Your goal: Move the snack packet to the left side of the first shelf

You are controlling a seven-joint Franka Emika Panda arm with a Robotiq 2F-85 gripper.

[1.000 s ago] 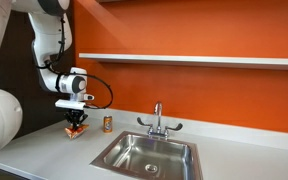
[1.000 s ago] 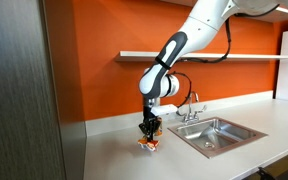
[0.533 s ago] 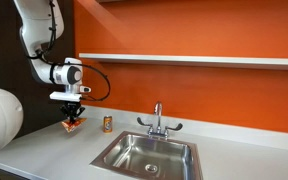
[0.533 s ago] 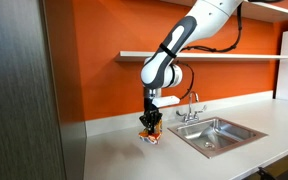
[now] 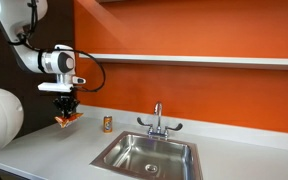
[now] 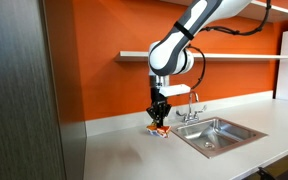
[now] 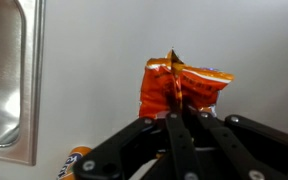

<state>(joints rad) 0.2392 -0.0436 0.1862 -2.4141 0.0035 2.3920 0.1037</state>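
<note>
The snack packet (image 5: 68,118) is a small orange-red crinkly packet, pinched in my gripper (image 5: 67,112) and hanging in the air above the grey countertop. It shows in both exterior views (image 6: 160,129) and fills the middle of the wrist view (image 7: 179,90), where my black fingers (image 7: 179,118) are shut on its lower edge. The first shelf (image 5: 184,59) is a long thin white board on the orange wall, well above the packet; it also shows in an exterior view (image 6: 234,56). The shelf top looks bare.
A small upright can (image 5: 108,123) stands on the countertop (image 5: 54,150) by the wall; its lower side shows in the wrist view (image 7: 74,163). A steel sink (image 5: 149,155) with faucet (image 5: 157,120) sits beside it. A dark cabinet panel (image 6: 24,100) stands at the counter's end.
My gripper has lifted the snack packet off the countertop and carried it upward and slightly away from the can. The can and sink have not moved.
</note>
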